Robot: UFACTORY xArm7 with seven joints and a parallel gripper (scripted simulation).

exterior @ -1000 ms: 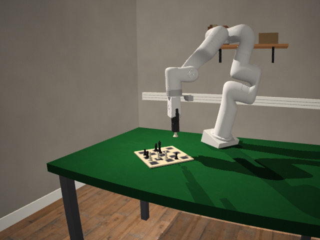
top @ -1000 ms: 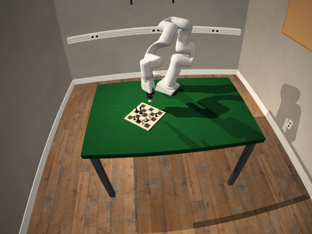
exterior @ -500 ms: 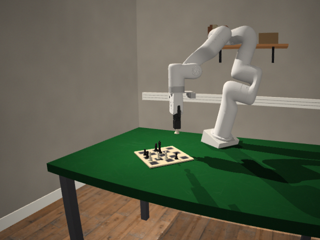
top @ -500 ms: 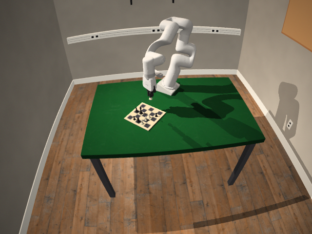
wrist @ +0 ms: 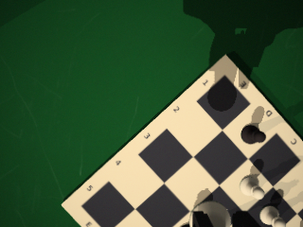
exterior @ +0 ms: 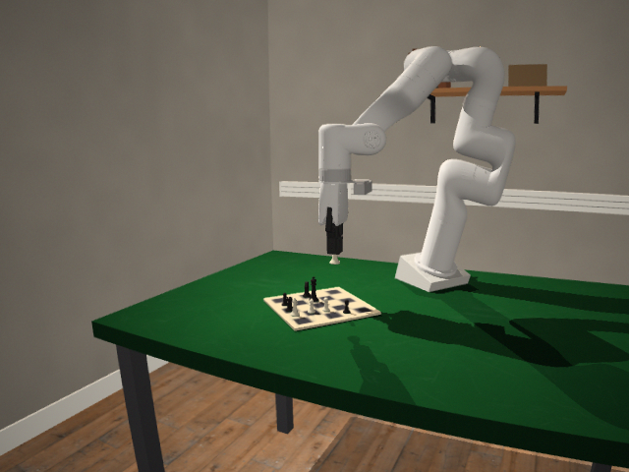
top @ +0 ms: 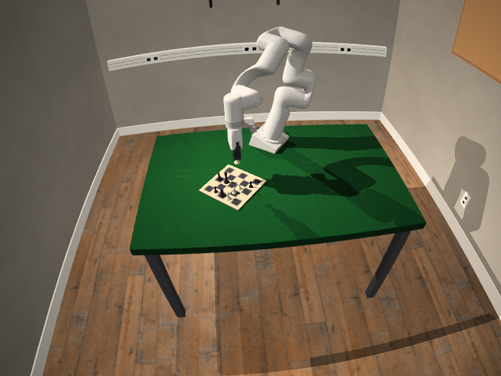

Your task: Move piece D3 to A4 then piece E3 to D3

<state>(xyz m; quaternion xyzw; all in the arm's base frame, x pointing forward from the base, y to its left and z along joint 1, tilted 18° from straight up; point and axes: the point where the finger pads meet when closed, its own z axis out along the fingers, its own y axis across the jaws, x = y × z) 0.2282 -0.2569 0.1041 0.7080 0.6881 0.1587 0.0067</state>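
Observation:
The small chessboard [top: 232, 186] lies on the green table, left of centre; it also shows in the exterior view [exterior: 321, 307]. My gripper [top: 236, 155] hangs well above the table, over the board's side near the arm's base. It is shut on a white piece [top: 236, 161], whose foot sticks out below the fingers [exterior: 334, 260]. In the wrist view the held piece [wrist: 209, 215] shows at the bottom edge over the board [wrist: 199, 170]. Black and white pieces stand upright on the board, among them a black pawn [wrist: 253, 133] and two white pieces [wrist: 251, 185].
The arm's white base [top: 268, 141] stands on the table just behind the board. The board's edge labels 1 to 5 and E, D, C show in the wrist view. Dark arm shadows fall across the table to the right.

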